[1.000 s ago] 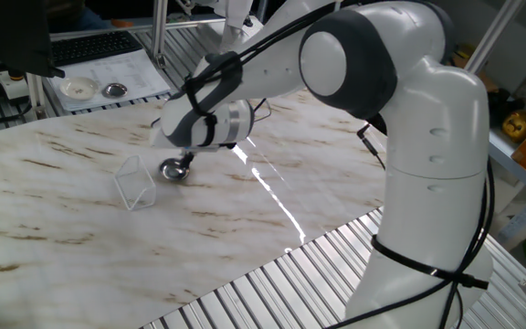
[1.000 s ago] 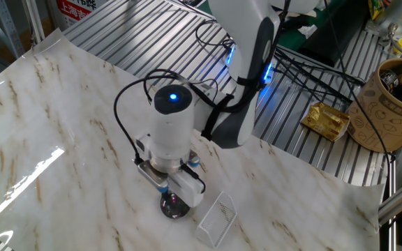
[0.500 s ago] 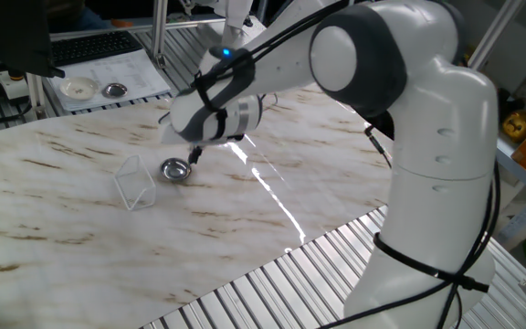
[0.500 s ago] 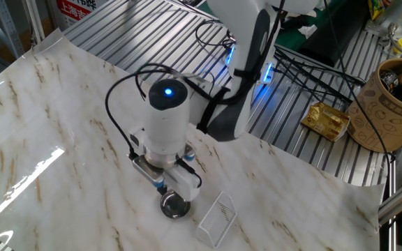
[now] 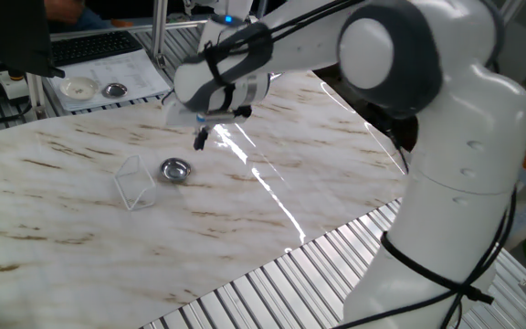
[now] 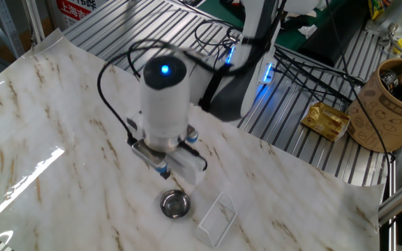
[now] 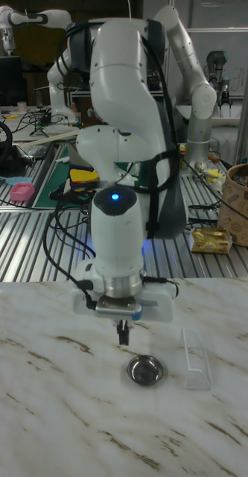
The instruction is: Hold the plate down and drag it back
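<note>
The plate (image 5: 175,169) is a small shiny silver dish lying flat on the marble tabletop, also seen in the other fixed view (image 6: 175,203) and the tall view (image 7: 144,370). My gripper (image 5: 201,140) hangs above the table, up and to the right of the plate and clear of it. In the tall view the gripper (image 7: 123,334) points straight down behind the plate with its fingers together and nothing between them. Seen from the other side, the gripper (image 6: 163,170) is above and left of the plate.
A clear plastic box (image 5: 135,183) (image 6: 217,213) (image 7: 196,359) stands close beside the plate. A white dish (image 5: 78,88) and another small silver dish (image 5: 114,90) sit on papers at the far left. A brown cup (image 6: 389,104) and gold packet (image 6: 329,120) lie on the slatted metal surround.
The gripper has lifted off the plate and moved up and away from it. The plate has stayed where it was beside the clear box.
</note>
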Tool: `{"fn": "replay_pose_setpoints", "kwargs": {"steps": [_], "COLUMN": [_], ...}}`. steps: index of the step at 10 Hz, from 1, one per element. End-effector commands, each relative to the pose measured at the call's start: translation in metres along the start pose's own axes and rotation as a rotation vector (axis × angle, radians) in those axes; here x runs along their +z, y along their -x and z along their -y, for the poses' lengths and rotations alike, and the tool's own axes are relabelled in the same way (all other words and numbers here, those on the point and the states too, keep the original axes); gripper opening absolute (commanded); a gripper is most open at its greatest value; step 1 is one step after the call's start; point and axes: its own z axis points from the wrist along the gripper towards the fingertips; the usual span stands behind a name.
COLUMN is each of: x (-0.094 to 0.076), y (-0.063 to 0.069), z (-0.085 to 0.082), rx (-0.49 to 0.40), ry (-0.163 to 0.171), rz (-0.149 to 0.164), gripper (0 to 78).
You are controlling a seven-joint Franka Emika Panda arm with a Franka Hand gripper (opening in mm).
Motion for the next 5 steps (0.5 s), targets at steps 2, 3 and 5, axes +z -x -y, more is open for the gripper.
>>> {"fn": "replay_pose_setpoints", "kwargs": {"steps": [2, 3, 5], "x": [-0.043, -0.048, -0.055], "y": [-0.017, -0.019, -0.023], "z": [-0.002, -0.004, -0.006], "rx": [-0.088, -0.099, -0.096], "ry": [0.000, 0.002, 0.000], "rz": [-0.017, -0.019, -0.023], "gripper": [0.0, 0.0, 0.0]}}
